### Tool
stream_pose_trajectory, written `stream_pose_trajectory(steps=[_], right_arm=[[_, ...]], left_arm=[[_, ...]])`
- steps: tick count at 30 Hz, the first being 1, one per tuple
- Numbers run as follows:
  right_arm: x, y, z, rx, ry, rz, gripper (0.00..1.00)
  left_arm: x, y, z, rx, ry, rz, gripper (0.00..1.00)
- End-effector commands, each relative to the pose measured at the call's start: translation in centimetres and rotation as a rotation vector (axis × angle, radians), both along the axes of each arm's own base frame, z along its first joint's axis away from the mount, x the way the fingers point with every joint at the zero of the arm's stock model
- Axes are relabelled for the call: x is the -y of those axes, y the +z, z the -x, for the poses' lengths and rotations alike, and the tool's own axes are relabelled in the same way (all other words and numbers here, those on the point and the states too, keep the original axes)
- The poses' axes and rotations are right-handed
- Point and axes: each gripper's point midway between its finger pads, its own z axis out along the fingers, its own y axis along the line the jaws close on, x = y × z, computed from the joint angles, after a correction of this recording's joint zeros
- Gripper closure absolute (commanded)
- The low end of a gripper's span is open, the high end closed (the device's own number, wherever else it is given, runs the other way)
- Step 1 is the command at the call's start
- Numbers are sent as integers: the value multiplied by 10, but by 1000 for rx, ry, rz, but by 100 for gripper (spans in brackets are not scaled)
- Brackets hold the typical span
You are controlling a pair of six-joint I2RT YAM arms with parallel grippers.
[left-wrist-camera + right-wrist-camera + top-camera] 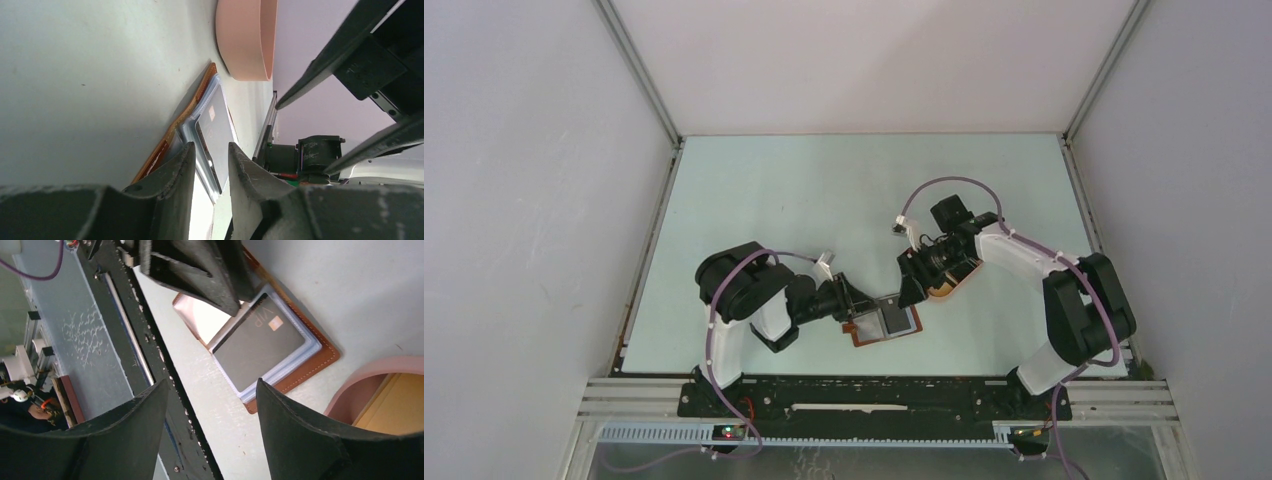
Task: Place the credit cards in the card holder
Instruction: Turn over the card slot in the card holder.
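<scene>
With the holder (325, 358) not yet pinched by the left gripper (211, 155), the open, empty right gripper (210, 386) should be lifted straight, lest the black card (260, 347) be dragged out.

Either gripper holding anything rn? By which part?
Left gripper holds nothing yet; its fingers are apart at the card holder's edge, next to the black card. Right gripper is open and empty above the holder.

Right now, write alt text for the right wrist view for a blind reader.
A black card marked VIP lies on the clear sleeves of an open brown card holder. The left arm's fingers reach over its other page; the right fingers stand open and empty in front, a pink tray beside the holder.
</scene>
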Motion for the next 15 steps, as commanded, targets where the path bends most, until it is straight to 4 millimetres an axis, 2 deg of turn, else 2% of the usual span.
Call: stream_pose_trajectory(steps=[1,8,15], right_arm=[[0,-10,-15,-33,-88,51,28],[-1,-27,-16,-118,-115,89,32],[-2,-38,-14,-189,-118,111,37]], left_arm=[[-21,-41,10,-48,24,-149,64],[-20,-40,11,-48,23,-137,67],[-20,-41,12,-53,18,-138,75]])
